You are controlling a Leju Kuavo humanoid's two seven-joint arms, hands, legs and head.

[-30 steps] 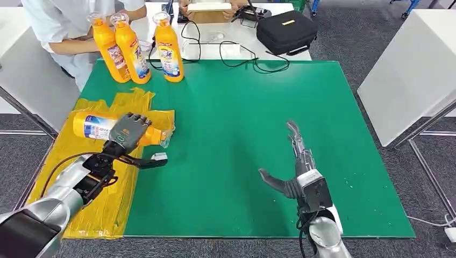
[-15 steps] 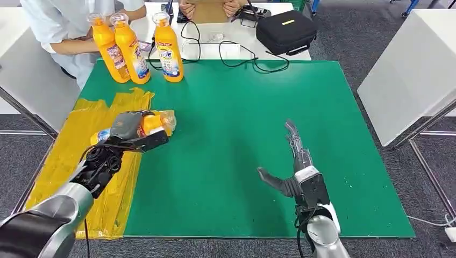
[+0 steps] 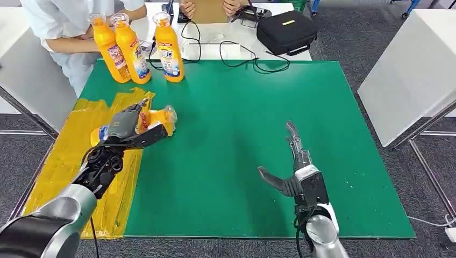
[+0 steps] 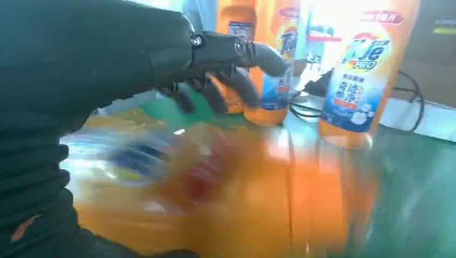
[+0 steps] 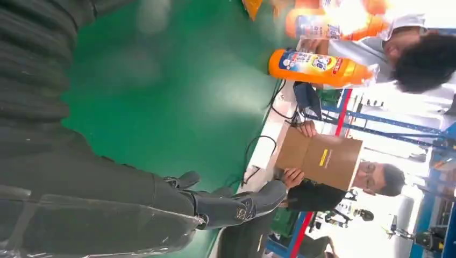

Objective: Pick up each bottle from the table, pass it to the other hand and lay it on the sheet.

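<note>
1. Three orange bottles (image 3: 137, 48) stand upright at the far edge of the green table (image 3: 242, 134); the rightmost label reads "Tide PRO" in the left wrist view.
2. A fourth lying bottle (image 3: 156, 118) rests on the yellow sheet (image 3: 70, 156), its clear cap toward the mat, label too blurred to read.
3. The left hand (image 3: 126, 126) covers it, fingers opened out; it does not grip.
4. The right hand (image 3: 293, 161) hovers with fingers spread, holding nothing.
</note>
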